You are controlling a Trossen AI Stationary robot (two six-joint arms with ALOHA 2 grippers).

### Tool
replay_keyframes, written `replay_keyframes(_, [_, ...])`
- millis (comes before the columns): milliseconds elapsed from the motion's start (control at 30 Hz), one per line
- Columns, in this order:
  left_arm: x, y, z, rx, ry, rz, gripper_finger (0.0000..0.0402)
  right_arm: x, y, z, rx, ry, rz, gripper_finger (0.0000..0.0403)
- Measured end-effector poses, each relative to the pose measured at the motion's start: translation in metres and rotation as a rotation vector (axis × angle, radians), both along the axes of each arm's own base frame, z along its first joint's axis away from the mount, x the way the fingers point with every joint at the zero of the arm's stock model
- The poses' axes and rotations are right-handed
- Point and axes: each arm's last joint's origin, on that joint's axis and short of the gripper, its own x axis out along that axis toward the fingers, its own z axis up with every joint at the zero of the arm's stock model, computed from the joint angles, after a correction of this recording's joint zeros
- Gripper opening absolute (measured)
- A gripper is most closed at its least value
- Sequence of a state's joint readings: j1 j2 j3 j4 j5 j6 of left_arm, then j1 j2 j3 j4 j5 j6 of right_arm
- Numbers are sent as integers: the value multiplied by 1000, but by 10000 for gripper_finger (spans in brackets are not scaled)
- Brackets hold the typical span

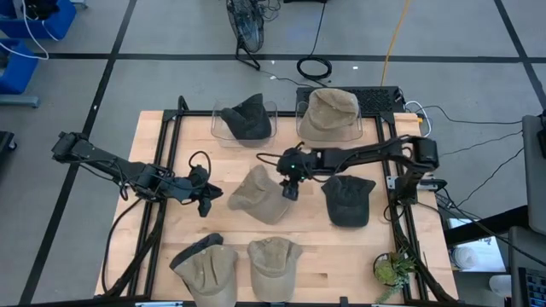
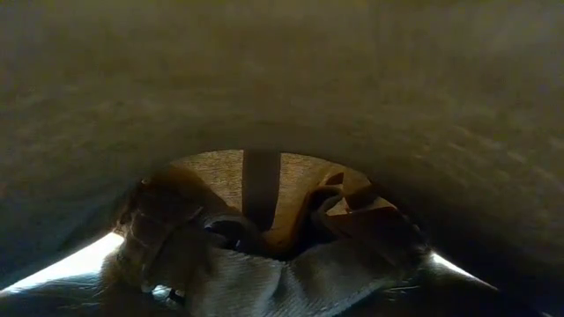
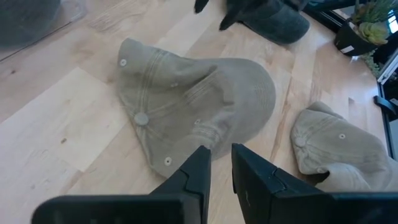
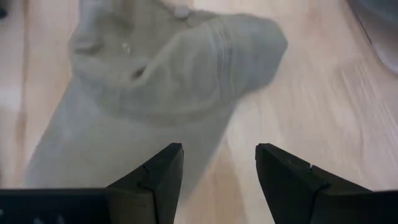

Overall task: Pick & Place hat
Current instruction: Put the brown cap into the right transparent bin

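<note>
Wooden table (image 1: 230, 247) holds many soft caps. Stretching in from three o'clock, the long right arm lies low across the table, and its right gripper (image 1: 290, 189) hangs with fingers apart, holding nothing, right at the edge of the crumpled tan cloth hat (image 1: 260, 194) in the middle. Reaching in from nine o'clock, the left gripper (image 1: 206, 205) points at that hat, fingers close together, empty.
</note>
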State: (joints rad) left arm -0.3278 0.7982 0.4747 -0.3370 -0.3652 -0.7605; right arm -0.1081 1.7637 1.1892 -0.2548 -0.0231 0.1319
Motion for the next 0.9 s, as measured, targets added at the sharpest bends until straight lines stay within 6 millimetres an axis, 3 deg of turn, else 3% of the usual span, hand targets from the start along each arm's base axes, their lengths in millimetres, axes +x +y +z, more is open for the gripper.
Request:
replay_keyframes(200, [0, 0, 0, 0, 0, 0, 67, -29, 2, 21, 94, 106, -116, 185])
replay_keyframes(367, [0, 0, 0, -1, -3, 1, 67, -66, 8, 22, 227, 106, -301, 170])
replay_keyframes(500, [0, 0, 1, -5, -8, 3, 67, -99, 24, 2, 426, -6, -446, 159])
replay_keyframes(633, [1, 0, 2, -7, -25, 6, 67, -115, 39, -24, 739, -316, -547, 161])
replay_keyframes(733, [3, 0, 4, 13, -54, 22, 67, -124, 47, -42, 856, -503, -597, 173])
replay_keyframes(900, [5, 0, 7, 57, -86, -12, 67, -131, 56, -65, 894, -487, -701, 198])
